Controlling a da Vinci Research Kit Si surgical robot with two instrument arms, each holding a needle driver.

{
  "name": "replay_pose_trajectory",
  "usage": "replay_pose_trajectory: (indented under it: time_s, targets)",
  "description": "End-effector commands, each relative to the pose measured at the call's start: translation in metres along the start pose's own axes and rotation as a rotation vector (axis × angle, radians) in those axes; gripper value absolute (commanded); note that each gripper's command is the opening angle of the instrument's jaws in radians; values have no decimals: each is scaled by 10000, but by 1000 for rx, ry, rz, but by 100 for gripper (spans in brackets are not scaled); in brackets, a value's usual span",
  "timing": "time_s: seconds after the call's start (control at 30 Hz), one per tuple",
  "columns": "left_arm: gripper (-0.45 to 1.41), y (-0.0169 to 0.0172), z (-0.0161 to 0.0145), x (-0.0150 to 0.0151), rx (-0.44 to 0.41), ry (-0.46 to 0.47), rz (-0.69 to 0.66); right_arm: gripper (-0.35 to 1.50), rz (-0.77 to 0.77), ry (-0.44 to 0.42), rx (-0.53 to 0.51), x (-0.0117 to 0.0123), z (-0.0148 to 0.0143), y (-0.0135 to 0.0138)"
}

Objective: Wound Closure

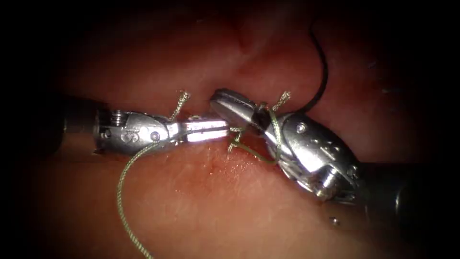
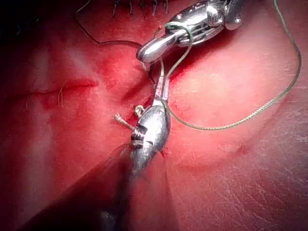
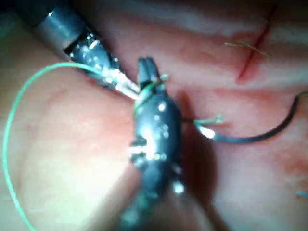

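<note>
My left tool [image 1: 223, 129] reaches in from the left with its jaws shut on a short piece of the greenish thread [image 1: 122, 192] over the cut. My right tool [image 1: 219, 98] points up and to the left, its jaws shut and empty, with a loop of thread [image 1: 274, 132] wound around it. From under the left tool the long thread sweeps down toward the lower edge. The left wrist view shows the left tool [image 2: 159, 79] just below the looped right tool [image 2: 144, 53]. In the right wrist view the right tool [image 3: 147, 65] meets the left tool [image 3: 134, 91]. I see no needle held by either tool.
Frayed cut thread ends [image 1: 181, 103] [image 1: 282, 100] stick up from the tissue [image 1: 215, 211] behind the tools. A dark curved strand [image 1: 323, 72] lies beyond the right tool; needle or thread, I cannot tell. Red fluid [image 1: 225, 165] wets the tissue below the jaws.
</note>
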Motion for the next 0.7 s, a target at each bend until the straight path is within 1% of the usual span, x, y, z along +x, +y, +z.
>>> replay_pose_trajectory:
  time_s: [0.03,0.07,0.13,0.2,0.33,0.43,0.5,0.63,0.7]
  targets:
    - [-45,7,7,0,-11,1,3,41,58,-4,-52,-7,0,1]
    - [-45,7,7,0,-11,1,3,41,58,-4,-52,-7,0,1]
    - [-45,15,9,6,-20,3,3,71,98,-16,-94,-10,-4,5]
    - [-45,21,10,11,-27,8,3,91,136,-42,-144,-15,-9,10]
    - [-45,27,13,23,-37,15,-1,91,193,-67,-204,-25,-22,22]
    - [-45,24,16,31,-39,18,-7,98,228,-108,-254,-34,-34,31]
    - [-45,22,18,33,-39,19,-10,101,256,-118,-285,-40,-41,37]
    - [-45,19,24,34,-43,22,-11,106,327,-88,-336,-56,-49,46]
    - [-45,18,26,34,-43,22,-11,108,338,-87,-339,-61,-50,49]
